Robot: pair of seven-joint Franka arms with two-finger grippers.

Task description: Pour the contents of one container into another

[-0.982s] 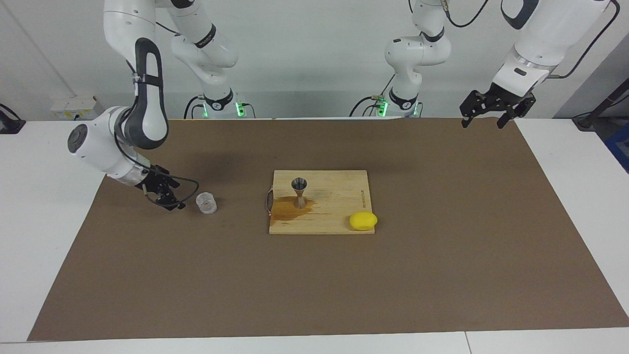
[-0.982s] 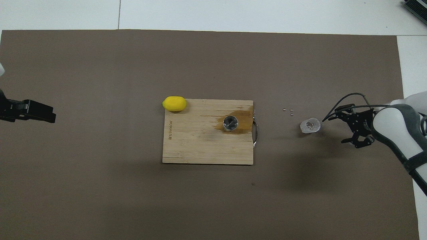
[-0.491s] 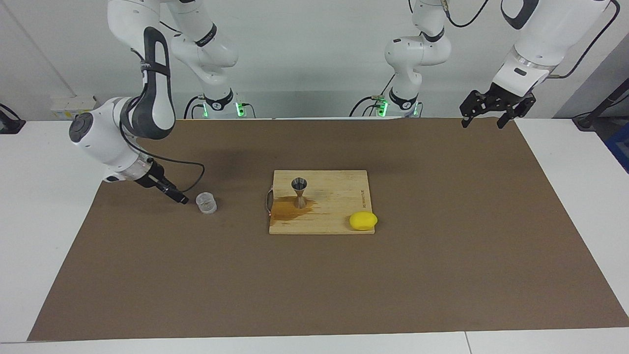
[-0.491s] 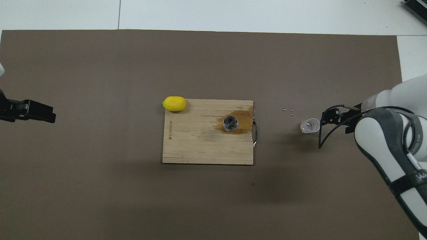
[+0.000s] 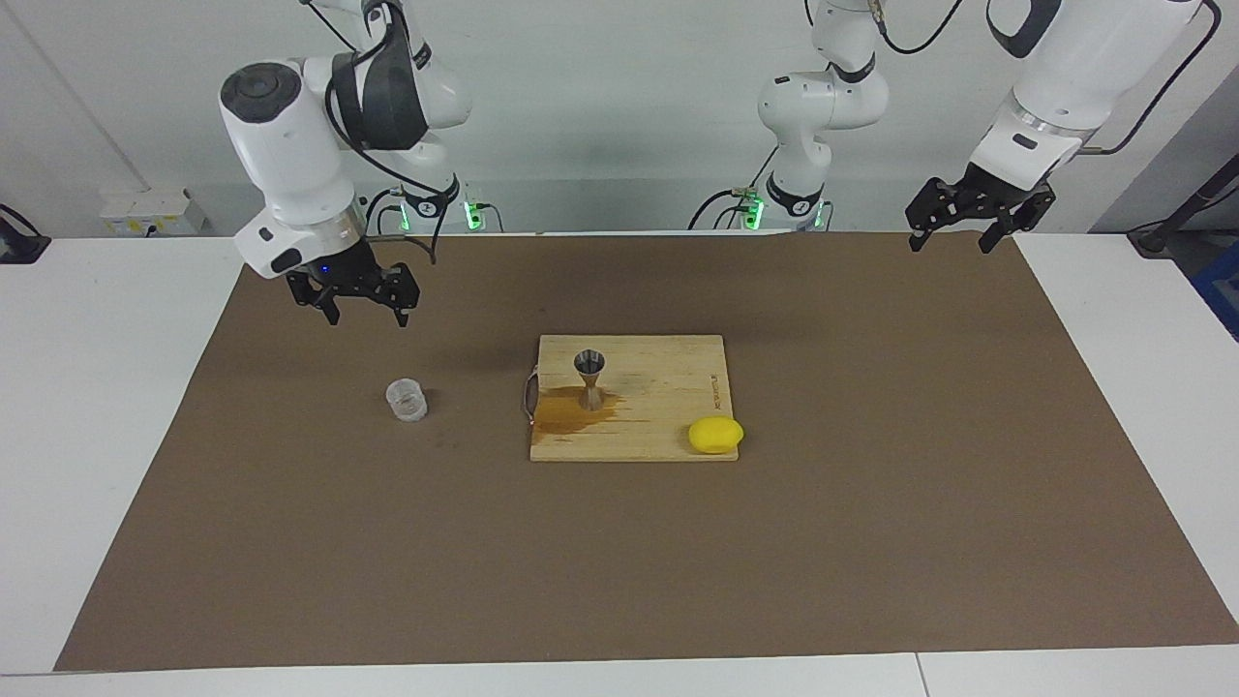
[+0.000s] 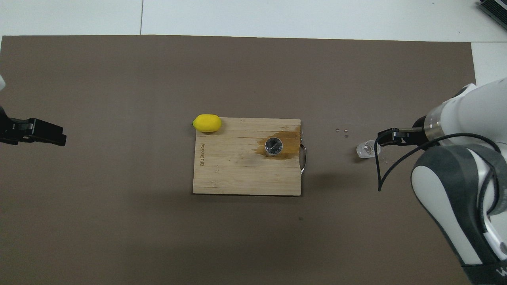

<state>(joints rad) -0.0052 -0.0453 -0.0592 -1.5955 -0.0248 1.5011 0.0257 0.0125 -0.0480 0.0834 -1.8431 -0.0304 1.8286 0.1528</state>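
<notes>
The clear ribbed plastic cup [image 5: 407, 399] stands upright on the brown mat toward the right arm's end; it also shows in the overhead view [image 6: 366, 149]. The steel jigger [image 5: 589, 378] stands upright on the wooden cutting board [image 5: 668, 387], seen from above in the overhead view [image 6: 273, 145]. My right gripper [image 5: 368, 315] is open and empty, raised over the mat beside the cup, clear of it; it also shows in the overhead view [image 6: 386, 136]. My left gripper [image 5: 949, 242] is open and empty, waiting high over the mat's corner at its own end [image 6: 39, 133].
A yellow lemon [image 5: 715, 435] lies at the board's corner, farther from the robots than the jigger. A dark wet stain [image 5: 571, 414] spreads around the jigger's foot. A few tiny beads [image 6: 342, 132] lie on the mat between cup and board.
My right gripper has lifted away from the cup's side, turned to point down, and now hangs above the mat. The cup, the jigger and the left arm have not moved.
</notes>
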